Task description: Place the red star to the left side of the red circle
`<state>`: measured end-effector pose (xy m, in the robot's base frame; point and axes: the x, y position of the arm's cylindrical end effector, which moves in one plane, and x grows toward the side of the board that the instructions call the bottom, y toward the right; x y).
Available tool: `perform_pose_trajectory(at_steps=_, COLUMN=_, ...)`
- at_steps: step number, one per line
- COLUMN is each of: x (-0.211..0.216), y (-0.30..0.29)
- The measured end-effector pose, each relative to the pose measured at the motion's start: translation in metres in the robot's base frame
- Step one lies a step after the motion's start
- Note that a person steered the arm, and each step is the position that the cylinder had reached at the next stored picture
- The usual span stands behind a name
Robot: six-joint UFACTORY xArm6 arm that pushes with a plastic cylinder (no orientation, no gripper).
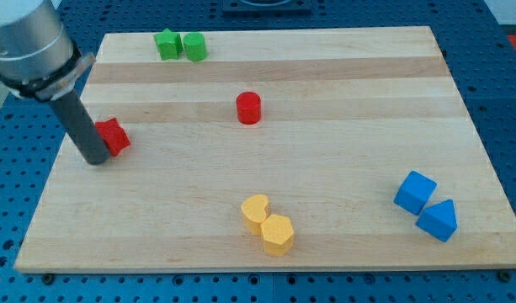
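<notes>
- yellow blocks are lying nearest the camera, a yellow heart touching a yellow hexagon, both well apart from my work.
- my tip is resting on the wooden board; it is only a bare rod, so it is grasping nothing, just pressing against the left side of the red star.
- the red star is sitting near the board's left edge, and the red circle is standing well apart, toward the view's right and a little higher.
- going outward, a green star and a green block are sitting at the view's top, two blue blocks at the bottom right.
- risk, as i am judging: an off-centre push is turning the star, so it is slipping off my tip; pushing too far is knocking the circle away.
</notes>
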<state>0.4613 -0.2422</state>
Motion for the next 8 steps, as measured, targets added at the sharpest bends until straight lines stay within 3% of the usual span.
perform_pose_trajectory(at_steps=2, x=-0.012, y=0.000)
perform_pose_trajectory(at_steps=4, x=-0.016, y=0.055)
perform_pose_trajectory(at_steps=8, x=-0.134, y=0.110)
